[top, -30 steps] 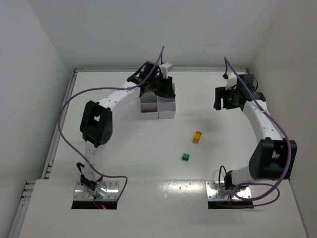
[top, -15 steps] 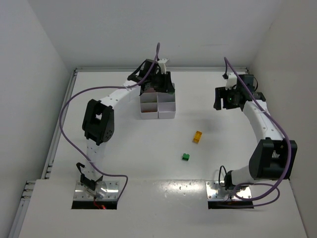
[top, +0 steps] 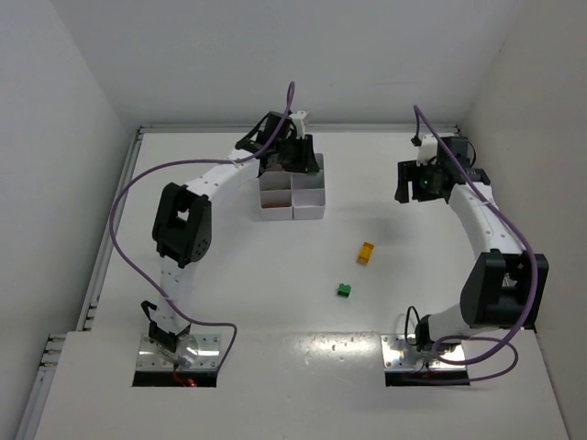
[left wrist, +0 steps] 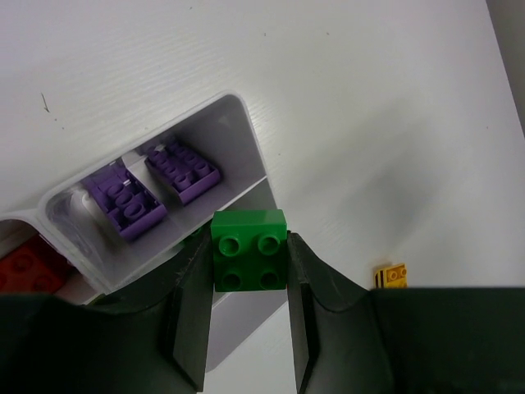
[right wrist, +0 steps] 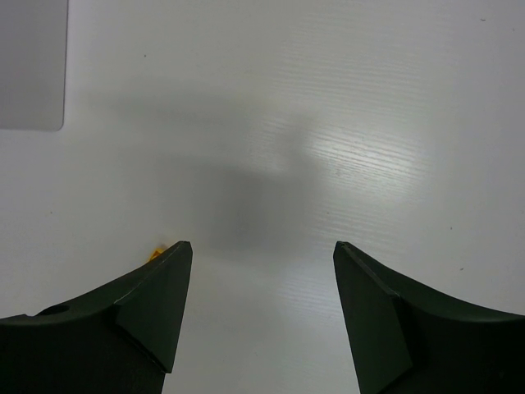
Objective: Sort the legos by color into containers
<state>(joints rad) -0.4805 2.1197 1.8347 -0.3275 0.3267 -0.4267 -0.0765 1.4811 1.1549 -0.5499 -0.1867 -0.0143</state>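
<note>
**Left tool (left wrist: 248,246) holds green over the sorter; right tool stands off**

Left tool: jaws pinched on two opposite side faces of a small green four-stud plastic brick (left wrist: 249,261). The studs face the wrist camera and the brick is tilted. The side grip leaves the underside free, so it should fall straight on release.

It hangs above the white plastic six-compartment container block (top: 292,203), on the far side of the tabletop (top: 413,275), left of centre. In the wrist view the green brick sits over the thin wall beside the cell holding two purple studded bricks (left wrist: 123,201). A red brick (left wrist: 29,267) shows in a cell at the left edge. The cell straight under the green brick is mostly hidden by the brick and fingers, so I can't tell what's in it.

My read: the step in hand is placing green. Risk is a release on the wall, or a roll into purple.

Middle: two legos lie loose on the tabletop, well apart from the container block. One is a small orange-yellow brick (top: 366,253); the other is a second small green brick (top: 344,290), nearer the bases. So the sort is not finished.

Right tool (right wrist: 262,254): jaws wide apart with nothing between them, over bare tabletop at the far right. A yellow sliver beside its left finger is probably that orange-yellow brick. It is likely parked there to keep clear of the left arm, and it is the arm closer to the loose pair.
</note>
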